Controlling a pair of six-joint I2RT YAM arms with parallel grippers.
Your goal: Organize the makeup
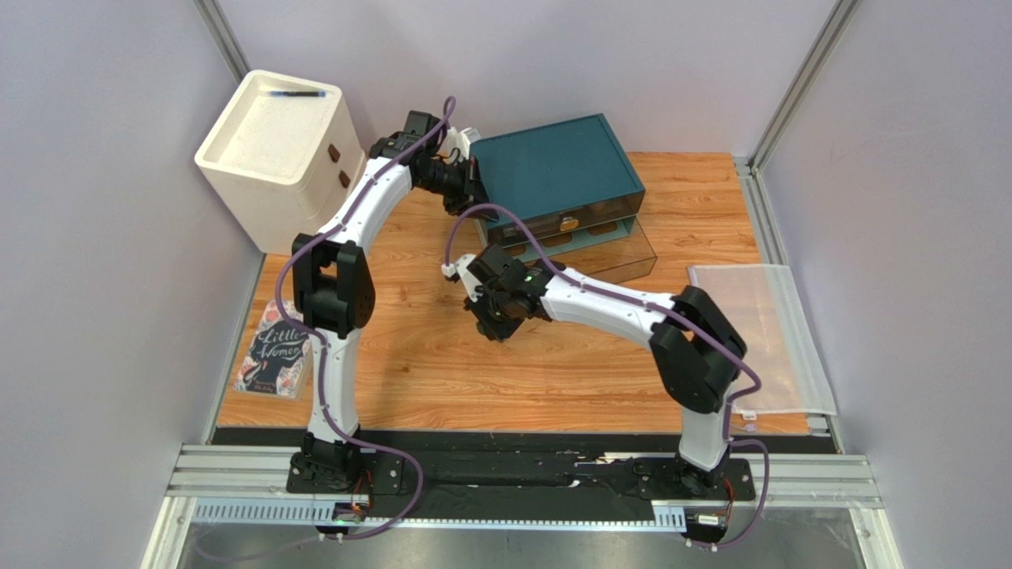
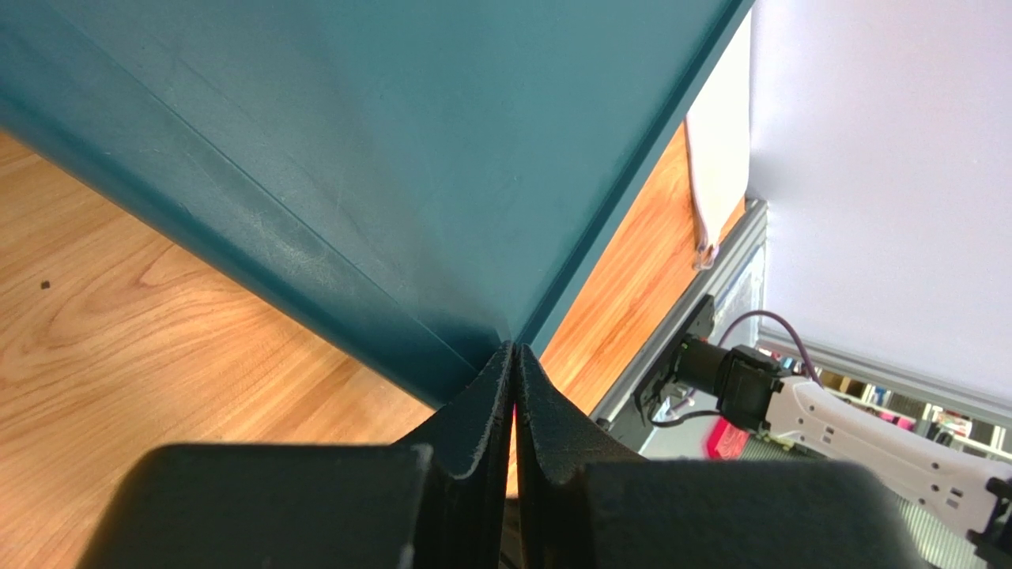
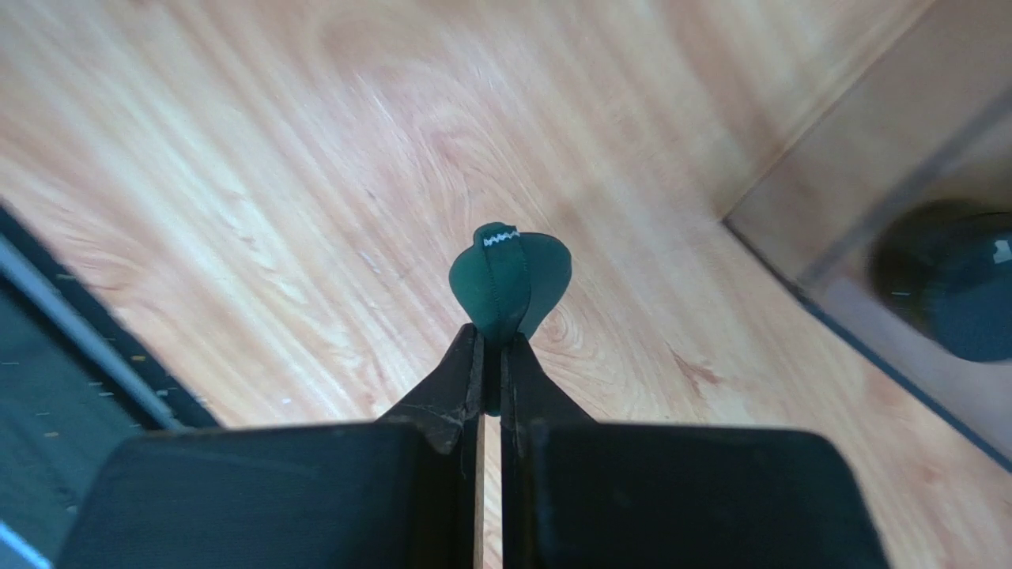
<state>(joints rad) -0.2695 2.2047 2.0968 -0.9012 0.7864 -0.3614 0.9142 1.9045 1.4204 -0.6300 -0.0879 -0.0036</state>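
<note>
My right gripper (image 3: 493,338) is shut on a soft dark-green powder puff (image 3: 511,279), held above the wooden table. In the top view this gripper (image 1: 493,326) hangs over mid-table and hides the puff. A pulled-out translucent drawer (image 3: 855,154) to its right holds a blurred dark round item (image 3: 944,279). The drawer (image 1: 612,251) belongs to a teal drawer box (image 1: 558,172) at the back. My left gripper (image 1: 469,184) is shut and empty, tips (image 2: 514,350) against the box's left corner (image 2: 392,178). The other makeup in view is in the drawer.
A cream cabinet (image 1: 279,142) with a pen on top stands at the back left. A pink-covered book (image 1: 276,350) lies at the table's left edge. A clear mesh pouch (image 1: 760,332) lies at the right edge.
</note>
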